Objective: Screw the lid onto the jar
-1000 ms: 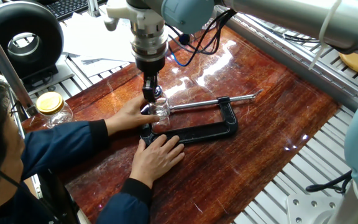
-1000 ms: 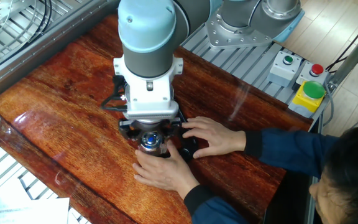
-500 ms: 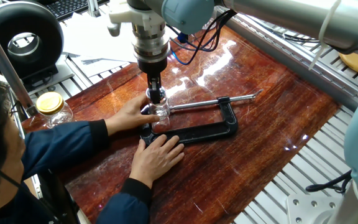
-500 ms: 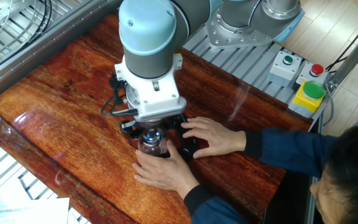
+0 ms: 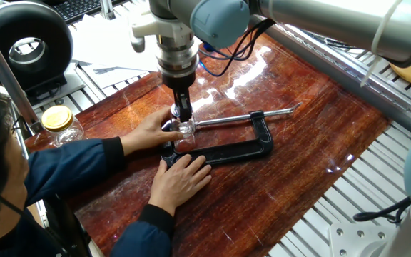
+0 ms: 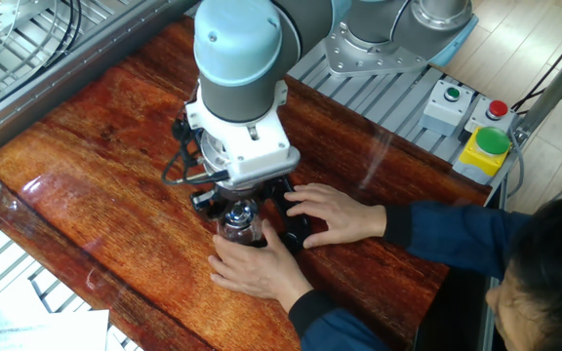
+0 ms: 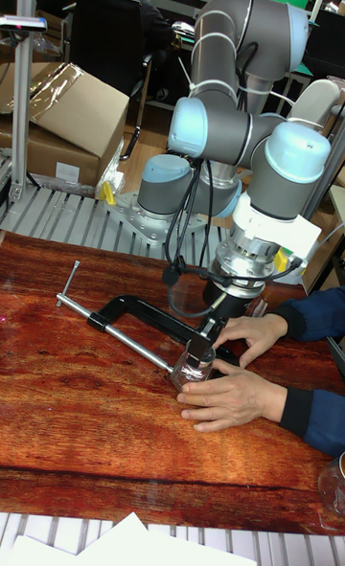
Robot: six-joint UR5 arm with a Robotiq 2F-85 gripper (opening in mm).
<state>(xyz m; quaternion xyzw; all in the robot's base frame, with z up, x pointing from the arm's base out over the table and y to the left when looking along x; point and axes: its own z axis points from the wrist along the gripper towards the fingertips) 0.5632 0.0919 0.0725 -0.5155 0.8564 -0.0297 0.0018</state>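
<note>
The small clear jar (image 5: 185,134) stands upright on the wooden table, held in the black C-clamp (image 5: 242,149). The jar (image 7: 195,365) also shows in the tall fixed view and from above (image 6: 241,230). My gripper (image 5: 183,116) comes straight down on the jar's mouth, its narrow fingers shut on the shiny silver lid (image 5: 183,124) at the neck. From the other side, the wrist covers much of the gripper (image 6: 239,212) but not the lid. In the tall fixed view, the gripper (image 7: 212,333) sits just above the jar.
A person's hands (image 5: 153,130) (image 5: 183,176) rest beside the jar and on the clamp. The clamp's long screw bar (image 5: 248,116) points right. A glass jar with a yellow lid (image 5: 59,122) stands at the table's left edge. Button boxes (image 6: 484,143) sit off the table.
My wrist has turned about its vertical axis over the jar, its white side fitting swinging round. The gripper has sunk slightly onto the jar's mouth. The hands and clamp stay put.
</note>
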